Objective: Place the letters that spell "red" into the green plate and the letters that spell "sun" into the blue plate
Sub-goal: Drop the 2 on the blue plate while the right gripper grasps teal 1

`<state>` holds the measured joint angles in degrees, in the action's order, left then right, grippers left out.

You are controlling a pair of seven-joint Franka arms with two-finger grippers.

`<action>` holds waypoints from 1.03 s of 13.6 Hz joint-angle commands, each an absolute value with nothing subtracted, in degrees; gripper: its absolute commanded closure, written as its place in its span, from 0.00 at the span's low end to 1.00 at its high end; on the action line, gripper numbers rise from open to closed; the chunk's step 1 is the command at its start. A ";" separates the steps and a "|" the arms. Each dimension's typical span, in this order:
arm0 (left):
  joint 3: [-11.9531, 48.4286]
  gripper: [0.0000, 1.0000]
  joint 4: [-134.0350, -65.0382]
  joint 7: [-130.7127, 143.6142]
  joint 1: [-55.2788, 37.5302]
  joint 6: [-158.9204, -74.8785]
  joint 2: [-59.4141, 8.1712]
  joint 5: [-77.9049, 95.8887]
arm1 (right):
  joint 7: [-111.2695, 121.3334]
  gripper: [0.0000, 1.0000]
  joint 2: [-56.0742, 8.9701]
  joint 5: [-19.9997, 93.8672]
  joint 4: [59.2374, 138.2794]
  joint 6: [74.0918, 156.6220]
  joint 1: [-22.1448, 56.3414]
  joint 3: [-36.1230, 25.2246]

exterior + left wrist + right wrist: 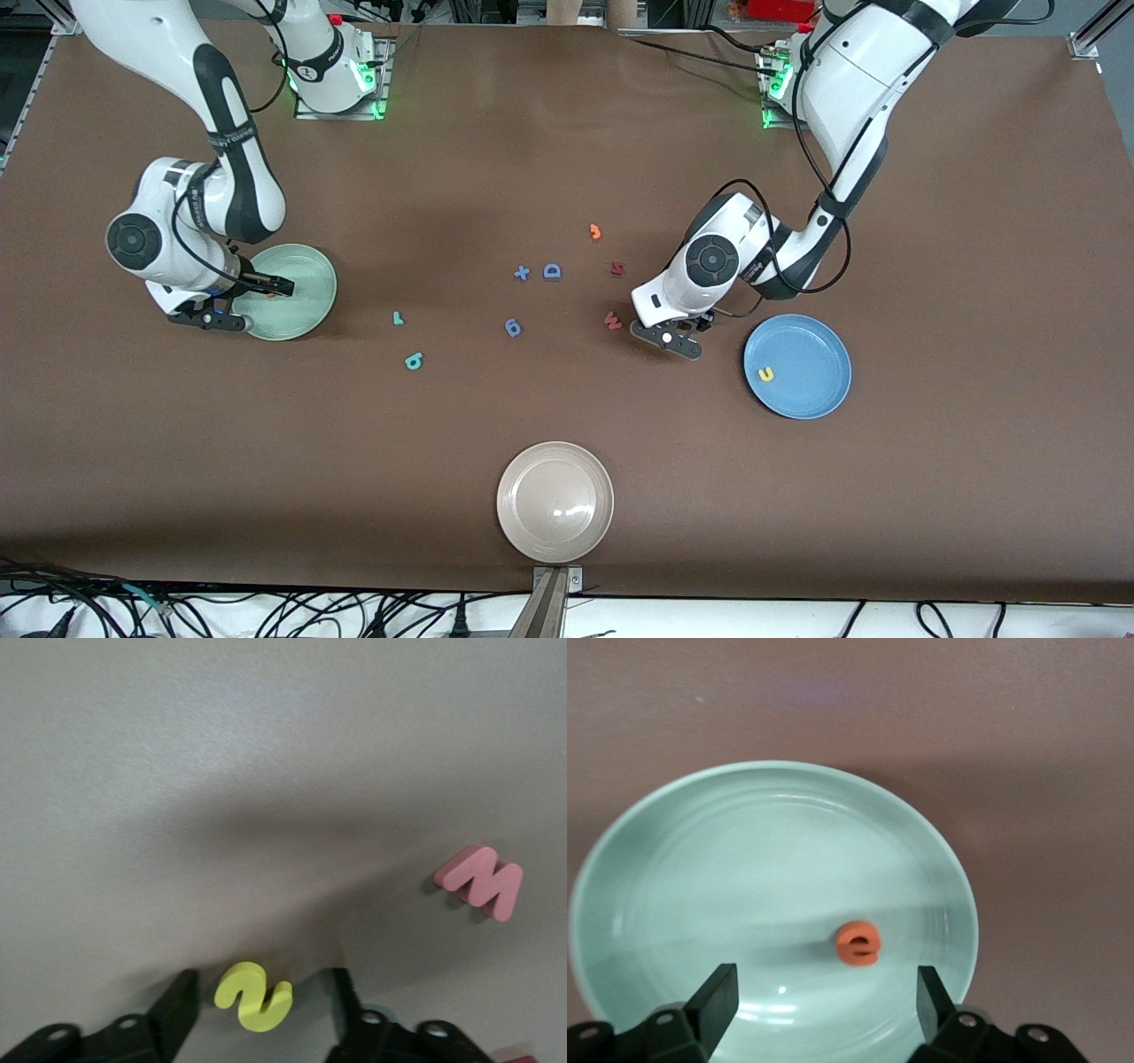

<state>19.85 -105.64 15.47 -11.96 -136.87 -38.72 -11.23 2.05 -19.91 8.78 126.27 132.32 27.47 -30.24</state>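
Colours on brown table [567, 142]

Mint-green plate [310, 297] w/ orange "e" [858, 943]; mid-blue plate [819, 394] w/ yellow "u" [766, 374]; yellow "s" [252, 996], red "w" [481, 881] near blue plate; teal "r" [399, 318], teal "d" [414, 361]; beige plate [532, 532]; blk gripper fingers [713, 997].

even overhead light, soft shadows, blurry wrist views

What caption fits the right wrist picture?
Right claw open above the green plate, orange "e" lying inside.
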 commanded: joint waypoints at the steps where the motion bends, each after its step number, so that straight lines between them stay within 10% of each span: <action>1: 19.95 0.92 -106.26 16.79 -11.78 -137.29 -38.50 -13.27 | 2.46 0.02 -16.88 9.76 121.05 122.12 27.60 -30.59; 7: 19.95 0.95 -105.12 16.44 -11.43 -133.08 -35.17 -13.27 | -5.07 0.01 -16.96 9.76 107.51 106.45 29.34 -29.97; 14: 19.78 0.94 -100.99 -4.34 -1.16 -128.41 -33.40 -13.27 | -22.59 0.02 -20.73 17.04 106.52 111.43 41.04 -29.97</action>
<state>19.32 -101.26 3.19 -4.97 -129.39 -33.66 -11.35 -21.94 -18.24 13.79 106.73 109.53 40.56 -29.33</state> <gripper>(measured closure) 0.630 0.018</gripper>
